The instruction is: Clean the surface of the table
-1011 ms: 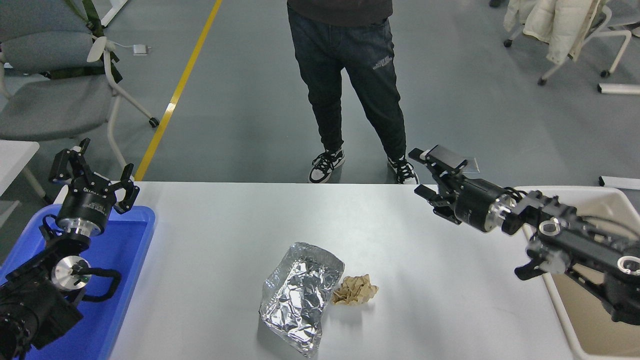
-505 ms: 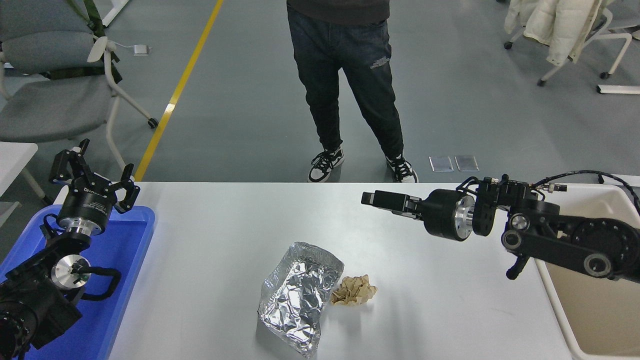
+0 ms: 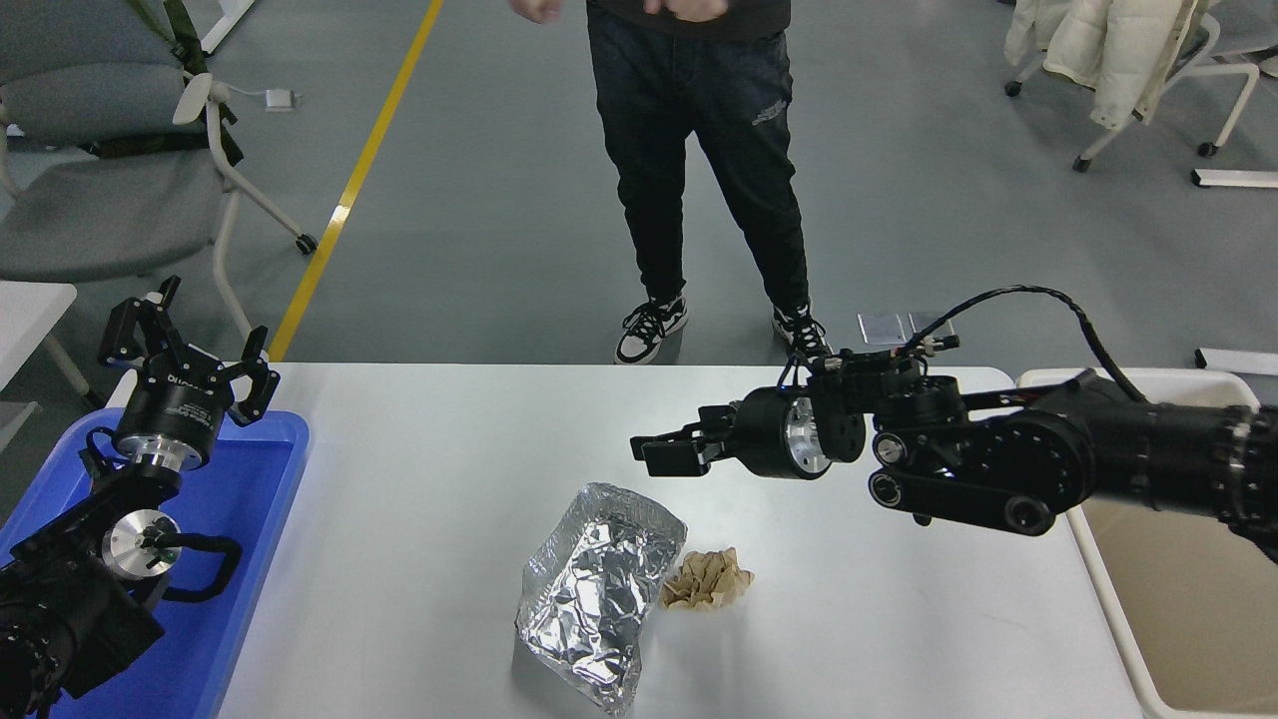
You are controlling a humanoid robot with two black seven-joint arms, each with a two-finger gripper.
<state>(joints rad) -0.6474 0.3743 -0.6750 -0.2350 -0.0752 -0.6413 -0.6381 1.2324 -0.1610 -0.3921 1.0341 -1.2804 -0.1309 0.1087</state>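
The white table surface (image 3: 419,499) carries a crumpled silver foil tray (image 3: 596,594) at the front middle, with a small crumpled brown paper wad (image 3: 709,580) touching its right side. My right gripper (image 3: 659,452) is open and empty, hovering above the table just behind the foil and pointing left. My left gripper (image 3: 190,350) is open and empty, parked level over the blue tray (image 3: 240,499) at the left.
A cream-white bin (image 3: 1178,599) stands off the table's right end, under my right arm. A person (image 3: 709,150) stands at the far side of the table. Chairs stand at the back left and back right.
My right arm has swung left from above the table's right part to above the table middle and lowered toward the foil. The foil, paper wad and left arm have not moved.
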